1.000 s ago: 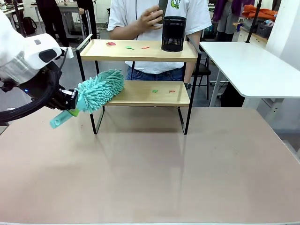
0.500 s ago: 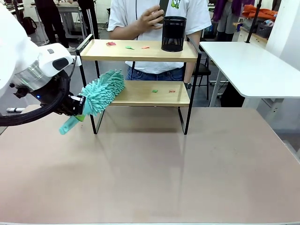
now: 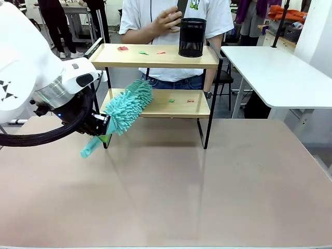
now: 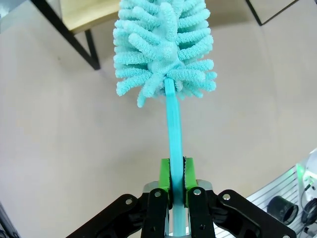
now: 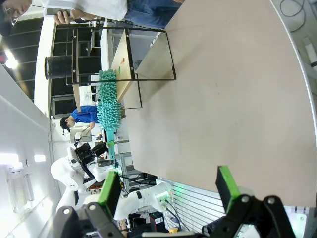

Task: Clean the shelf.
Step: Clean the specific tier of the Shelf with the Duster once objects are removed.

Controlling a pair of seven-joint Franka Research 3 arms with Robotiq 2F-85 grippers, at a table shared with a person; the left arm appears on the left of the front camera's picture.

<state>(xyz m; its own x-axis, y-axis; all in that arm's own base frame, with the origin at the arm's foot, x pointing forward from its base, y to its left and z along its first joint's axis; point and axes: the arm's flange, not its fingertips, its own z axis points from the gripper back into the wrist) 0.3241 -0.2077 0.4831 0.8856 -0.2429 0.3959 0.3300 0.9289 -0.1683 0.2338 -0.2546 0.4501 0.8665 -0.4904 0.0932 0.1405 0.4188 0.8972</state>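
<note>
Pincer on my left arm (image 4: 176, 166) grips the flat handle of a fluffy teal chenille duster (image 3: 129, 106), its head reaching over the lower board's left end on the two-tier light-wood, black-framed shelf (image 3: 155, 61) at upper centre of frame. I see my right pincer (image 5: 167, 177) gaping, empty.

The shelf (image 3: 155, 61) stands upright at the far side of my worktop (image 3: 166, 181): two light wooden boards in a thin black frame. Small red and green scraps (image 3: 142, 52) dot both boards, and a black mesh cup (image 3: 192, 37) tops its right end.
</note>
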